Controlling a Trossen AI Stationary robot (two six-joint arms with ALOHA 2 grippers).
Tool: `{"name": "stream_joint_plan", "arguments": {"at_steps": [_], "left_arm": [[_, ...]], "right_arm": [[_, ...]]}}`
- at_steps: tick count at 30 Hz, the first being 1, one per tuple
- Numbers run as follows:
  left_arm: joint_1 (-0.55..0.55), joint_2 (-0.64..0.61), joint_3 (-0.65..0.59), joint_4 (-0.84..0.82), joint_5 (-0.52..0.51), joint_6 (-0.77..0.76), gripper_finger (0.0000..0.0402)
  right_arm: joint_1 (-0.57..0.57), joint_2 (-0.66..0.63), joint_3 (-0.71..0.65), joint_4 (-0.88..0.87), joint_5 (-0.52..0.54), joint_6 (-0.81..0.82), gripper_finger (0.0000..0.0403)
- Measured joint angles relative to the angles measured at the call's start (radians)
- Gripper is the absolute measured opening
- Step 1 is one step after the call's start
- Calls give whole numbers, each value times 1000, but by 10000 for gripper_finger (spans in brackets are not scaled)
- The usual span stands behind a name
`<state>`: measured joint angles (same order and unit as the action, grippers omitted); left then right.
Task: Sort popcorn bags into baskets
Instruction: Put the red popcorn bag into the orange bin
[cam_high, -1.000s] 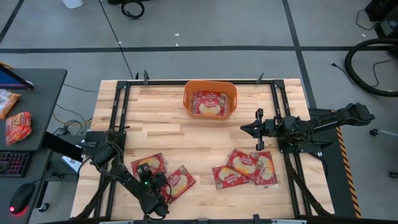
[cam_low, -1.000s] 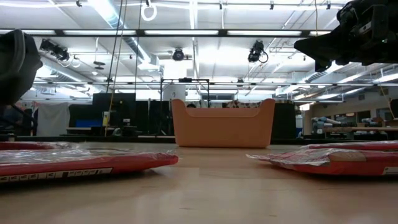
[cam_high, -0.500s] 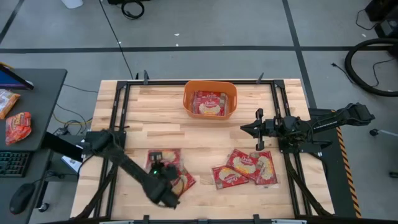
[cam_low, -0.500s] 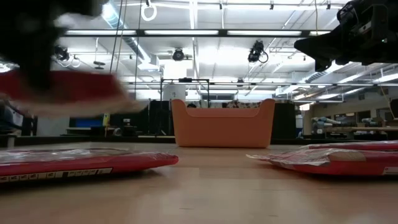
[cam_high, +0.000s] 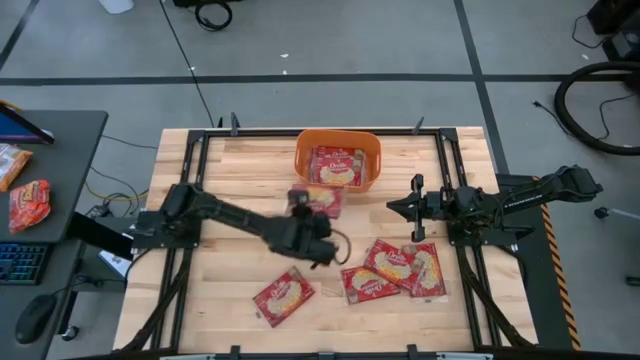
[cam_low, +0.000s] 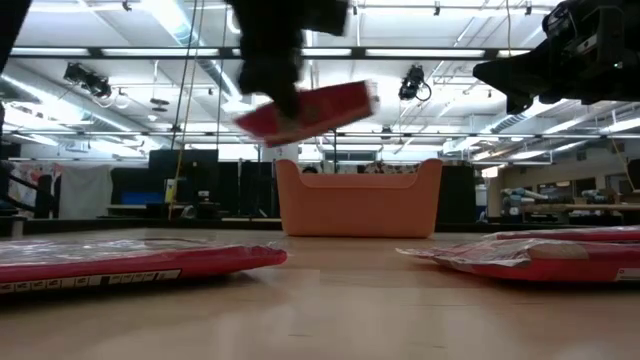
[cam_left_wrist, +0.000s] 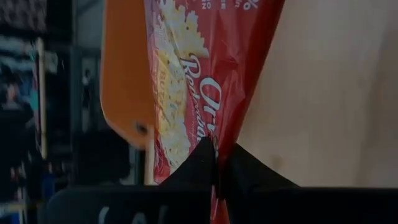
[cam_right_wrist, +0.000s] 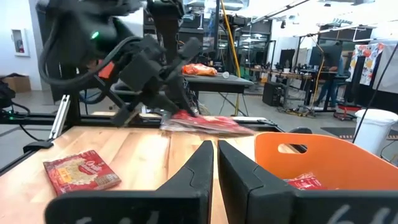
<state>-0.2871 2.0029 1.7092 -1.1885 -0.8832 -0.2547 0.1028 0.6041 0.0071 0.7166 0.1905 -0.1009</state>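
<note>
One popcorn bag (cam_high: 318, 199) is held clear of the table by the left gripper (cam_high: 303, 203), whose fingers are clamped tight on the packet's edge, as the left wrist view confirms. The packet hangs tilted in the air just short of the orange basket (cam_high: 303, 152), on its near side. Other packets lie overlapping inside the basket. Four more rest on the boards: one alone (cam_high: 282, 297) toward the front edge, and a cluster of three overlapping packets (cam_high: 395, 268) to its right, well apart from the basket. The right gripper (cam_high: 413, 209) hovers above the table's right side, beside that cluster, its fingers drawn nearly together and holding nothing.

The surface is a pale butcher-block table (cam_high: 235, 170) in a black frame. A dark side desk (cam_high: 60, 150) at the left carries further packets (cam_high: 28, 203). Beyond lies grey floor; the low view shows a workshop hall with strip lights (cam_low: 300, 52)
</note>
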Motion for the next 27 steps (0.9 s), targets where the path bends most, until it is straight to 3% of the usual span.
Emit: {"name": "stream_joint_plan", "arguments": {"at_steps": [5, 13, 17, 22, 27], "left_arm": [[101, 0, 0, 200, -14, 290, 19], [251, 30, -1, 418, -33, 560, 19], [325, 65, 0, 465, 26, 580, 26], [396, 127, 0, 454, 30, 516, 56], [366, 139, 0, 464, 31, 501, 114]], "right_arm": [[0, 0, 0, -2, 0, -6, 27], [0, 0, 0, -6, 0, -7, 27], [0, 0, 0, -7, 0, -7, 27], [0, 0, 0, -17, 0, -7, 27], [0, 0, 0, -17, 0, -12, 27]]}}
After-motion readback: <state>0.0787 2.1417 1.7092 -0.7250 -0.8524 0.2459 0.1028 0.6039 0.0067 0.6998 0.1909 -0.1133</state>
